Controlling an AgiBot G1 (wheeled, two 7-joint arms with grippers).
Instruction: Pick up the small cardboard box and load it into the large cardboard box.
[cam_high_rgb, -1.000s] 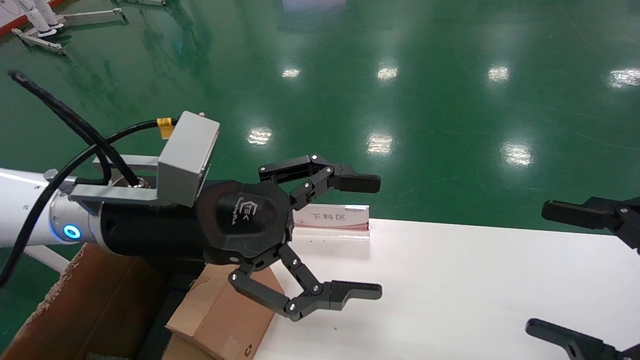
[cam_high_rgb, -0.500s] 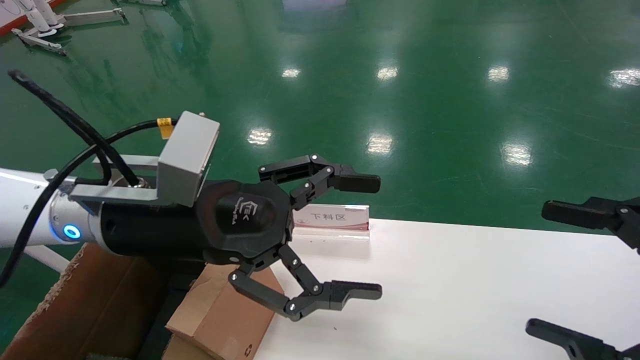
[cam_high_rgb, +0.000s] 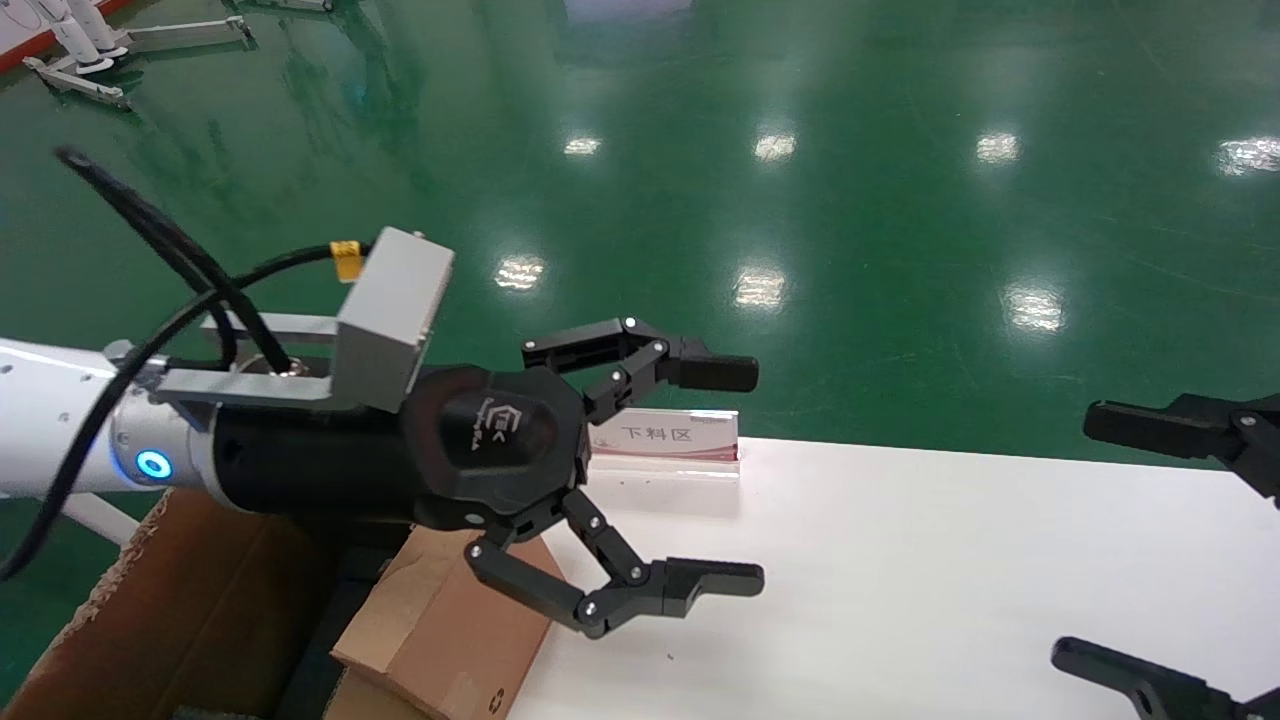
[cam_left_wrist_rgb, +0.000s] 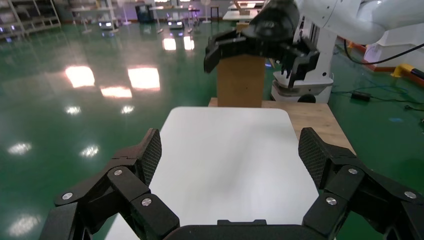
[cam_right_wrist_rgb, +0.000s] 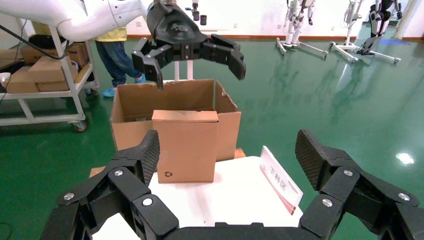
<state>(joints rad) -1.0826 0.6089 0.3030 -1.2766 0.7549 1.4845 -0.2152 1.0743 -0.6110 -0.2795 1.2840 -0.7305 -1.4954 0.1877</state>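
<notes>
Brown corrugated card marks both cartons: the small cardboard box (cam_right_wrist_rgb: 185, 146) stands upright at the left end of the white table (cam_high_rgb: 900, 580), and the large cardboard box (cam_right_wrist_rgb: 170, 102) sits just behind it, off that end. Our left gripper (cam_high_rgb: 715, 470) hangs above the small box with its jaws spread wide and empty. Our right gripper (cam_high_rgb: 1120, 540) waits at the right edge, also wide apart. To do this well, we judge we should lower the left gripper squarely over the small box, straddle its narrow faces, close firmly without crushing the card, then lift clear of the large box's wall. A label stand (cam_high_rgb: 665, 436) sits at the far edge.
</notes>
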